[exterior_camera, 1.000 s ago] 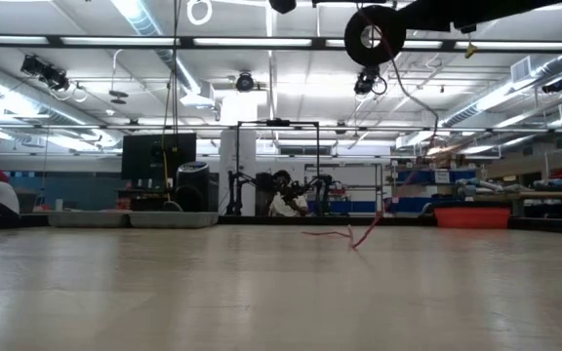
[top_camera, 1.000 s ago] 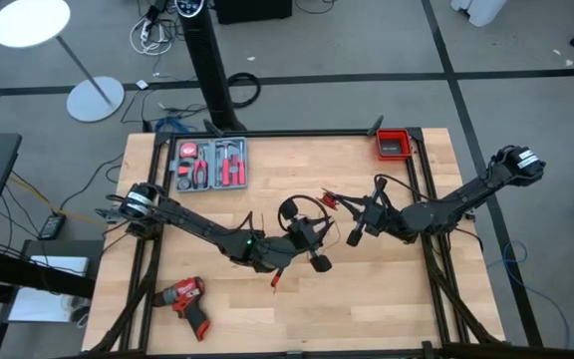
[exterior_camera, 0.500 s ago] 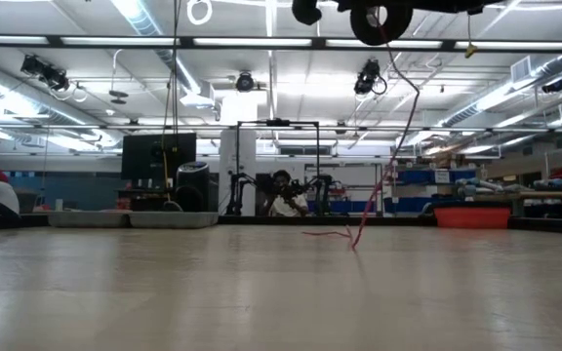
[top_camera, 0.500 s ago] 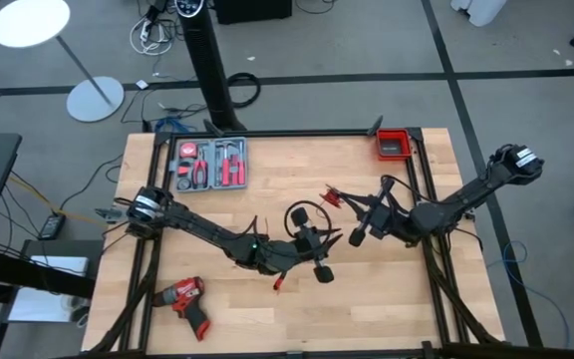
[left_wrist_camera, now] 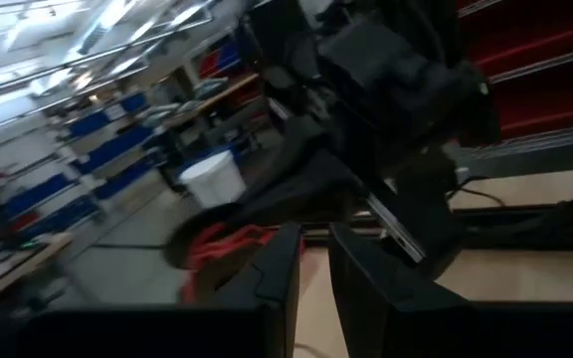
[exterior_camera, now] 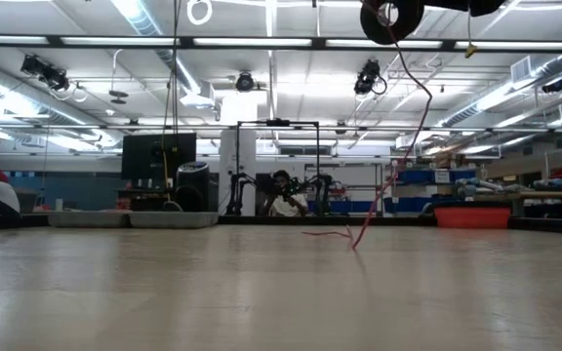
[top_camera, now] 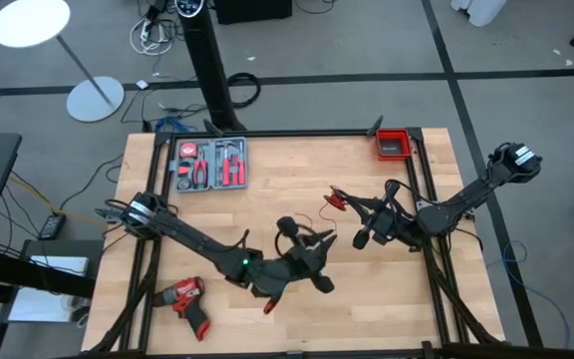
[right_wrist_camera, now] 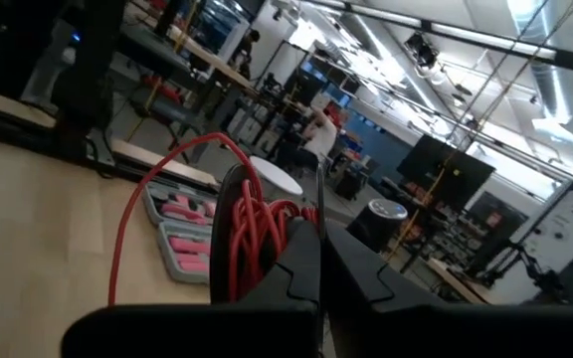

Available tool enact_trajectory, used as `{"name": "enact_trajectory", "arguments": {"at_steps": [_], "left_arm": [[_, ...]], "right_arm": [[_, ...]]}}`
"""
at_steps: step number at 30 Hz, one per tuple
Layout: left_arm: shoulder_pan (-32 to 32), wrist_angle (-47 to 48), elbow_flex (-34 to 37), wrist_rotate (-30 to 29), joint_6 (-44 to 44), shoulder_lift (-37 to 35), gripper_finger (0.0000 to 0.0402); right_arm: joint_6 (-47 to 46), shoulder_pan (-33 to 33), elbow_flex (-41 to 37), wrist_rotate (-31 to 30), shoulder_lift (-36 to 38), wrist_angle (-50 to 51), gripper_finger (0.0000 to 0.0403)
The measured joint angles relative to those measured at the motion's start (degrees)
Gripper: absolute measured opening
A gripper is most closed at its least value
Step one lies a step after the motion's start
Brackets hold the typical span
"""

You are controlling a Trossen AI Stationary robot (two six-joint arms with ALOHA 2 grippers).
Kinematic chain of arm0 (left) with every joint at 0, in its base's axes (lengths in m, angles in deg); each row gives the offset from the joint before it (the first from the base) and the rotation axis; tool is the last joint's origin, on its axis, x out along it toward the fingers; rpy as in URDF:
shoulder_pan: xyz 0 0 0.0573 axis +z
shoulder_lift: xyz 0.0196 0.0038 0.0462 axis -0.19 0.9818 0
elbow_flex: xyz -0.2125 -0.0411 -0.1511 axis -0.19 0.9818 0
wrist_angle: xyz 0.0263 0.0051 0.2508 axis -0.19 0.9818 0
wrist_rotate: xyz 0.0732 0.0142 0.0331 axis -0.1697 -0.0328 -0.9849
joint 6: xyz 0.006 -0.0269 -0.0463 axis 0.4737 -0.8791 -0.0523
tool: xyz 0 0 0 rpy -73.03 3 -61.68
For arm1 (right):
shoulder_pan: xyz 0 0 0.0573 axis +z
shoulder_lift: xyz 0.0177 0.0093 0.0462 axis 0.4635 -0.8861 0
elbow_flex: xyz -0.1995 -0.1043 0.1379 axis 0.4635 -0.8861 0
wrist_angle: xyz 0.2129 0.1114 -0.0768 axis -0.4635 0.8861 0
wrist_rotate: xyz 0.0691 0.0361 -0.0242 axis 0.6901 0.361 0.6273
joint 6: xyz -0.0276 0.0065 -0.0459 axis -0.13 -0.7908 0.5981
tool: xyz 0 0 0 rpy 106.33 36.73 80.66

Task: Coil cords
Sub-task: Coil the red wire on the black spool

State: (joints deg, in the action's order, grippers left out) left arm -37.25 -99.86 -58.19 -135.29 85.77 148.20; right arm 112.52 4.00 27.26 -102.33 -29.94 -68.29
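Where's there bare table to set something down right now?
The table is bare at its near right corner, and between the tool tray and the red bin. The middle is crowded: both grippers, left and right, work the cord there. The drill takes the near left.

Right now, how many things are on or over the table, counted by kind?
Cords: 1, red wire
Drills: 1
Tool cases: 1
Red bins: 1
Total: 4

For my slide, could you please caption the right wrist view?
Right gripper shut on coiled red wire, tool tray beyond.
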Motion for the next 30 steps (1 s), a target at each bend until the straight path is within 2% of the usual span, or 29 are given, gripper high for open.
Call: {"name": "enact_trajectory", "arguments": {"at_steps": [4, 9, 13, 18, 23, 30], "left_arm": [[-0.9, 6.1, -3.0, -3.6, -2.5, -0.1, 0.0062], [-0.4, 18.7, -4.0, -4.7, -12.9, -0.4, 0.0062], [1.2, 30.1, -4.2, -1.6, -24.7, -0.5, 0.0062], [3.8, 40.7, -4.1, 5.4, -37.0, -0.5, 0.0062], [5.4, 42.3, -4.1, 10.9, -40.3, -0.5, 0.0062], [5.6, 42.4, -3.8, 14.1, -40.9, -0.5, 0.0062]], "right_arm": [[0.4, 0.3, -0.2, -0.6, 0.0, -0.4, 0.0], [3.8, 1.7, -0.2, -1.5, 0.0, -3.4, 0.0], [6.4, 2.9, -0.2, -2.7, 0.0, -5.3, 0.0], [6.6, 3.2, -0.2, -2.7, 0.0, -5.5, 0.0], [6.6, 3.2, -0.2, -2.7, 0.0, -5.5, 0.0], [6.6, 3.2, -0.2, -2.7, 0.0, -5.5, 0.0]]}}
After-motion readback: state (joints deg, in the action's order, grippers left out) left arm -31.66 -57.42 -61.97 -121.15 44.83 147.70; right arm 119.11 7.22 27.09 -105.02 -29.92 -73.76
